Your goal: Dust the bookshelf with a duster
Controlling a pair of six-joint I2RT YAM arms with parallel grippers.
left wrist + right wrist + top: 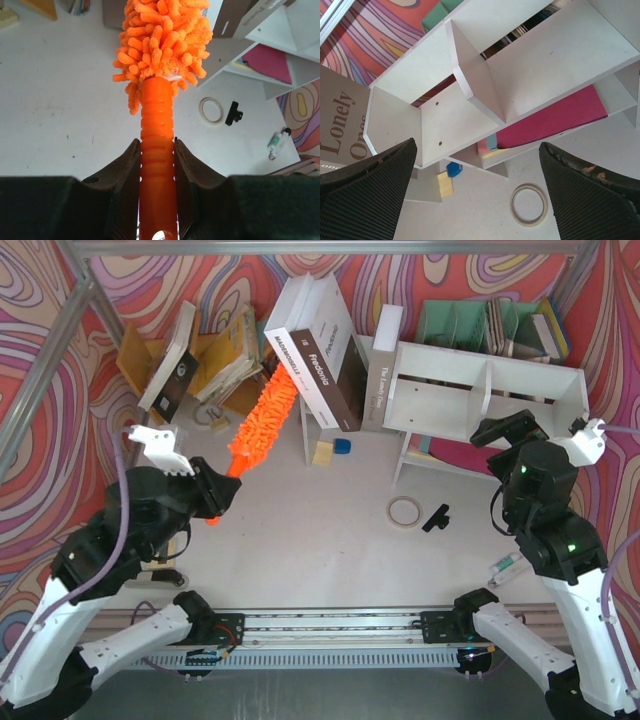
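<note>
The orange duster (266, 422) slants up from my left gripper (222, 490) toward the back. Its shaggy head (162, 40) ends against the leaning books, left of the bookshelf and apart from it. In the left wrist view my left gripper (157, 165) is shut on the duster's ribbed orange handle, both pads pressed to its sides. The white bookshelf (480, 390) stands at the back right, with its two open compartments facing the front. My right gripper (503, 430) hovers just in front of it, open and empty. In the right wrist view the bookshelf (470, 90) and its divider fill the space beyond the right gripper (477, 150).
Large books (318, 355) lean beside the shelf's left end, and more books (205, 350) lie at the back left. A mint-green organizer (480, 325) stands behind the shelf. On the table are a tape ring (405, 510), a black clip (436, 518), a yellow block (323, 452) and a small bottle (503, 567).
</note>
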